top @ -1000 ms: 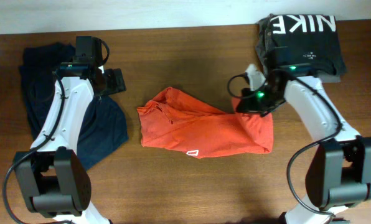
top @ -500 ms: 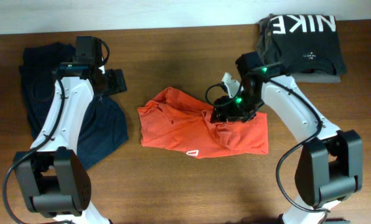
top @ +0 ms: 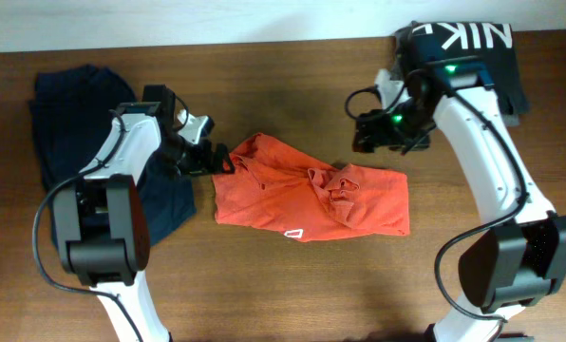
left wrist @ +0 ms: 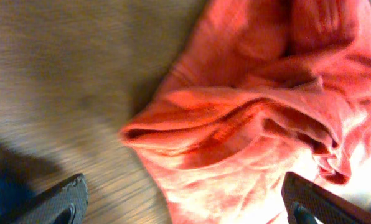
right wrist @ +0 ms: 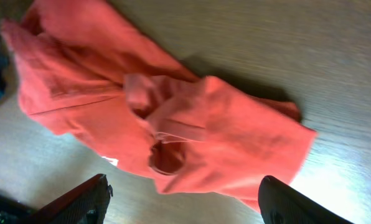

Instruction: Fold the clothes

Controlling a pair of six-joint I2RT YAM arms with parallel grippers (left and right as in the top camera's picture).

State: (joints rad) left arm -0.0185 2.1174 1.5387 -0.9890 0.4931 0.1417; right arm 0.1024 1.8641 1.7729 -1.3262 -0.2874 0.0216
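Orange-red T-shirt [top: 307, 195] crumpled, navy garment [top: 69, 123] left, NIKE shirt [top: 468, 52] back-right, L pincer [top: 215, 159], R pincer [top: 367, 131] both open, empty

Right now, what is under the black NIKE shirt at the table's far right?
A grey folded garment: only its edge shows past the black NIKE shirt. The rest is covered by the shirt and the right arm.

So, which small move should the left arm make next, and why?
Probably lower the left gripper and close it on the edge of the orange T-shirt nearest it. Its fingers are open, and the left wrist view shows the shirt's folded edge lying between them. The right gripper is open and off the cloth, so it holds nothing.
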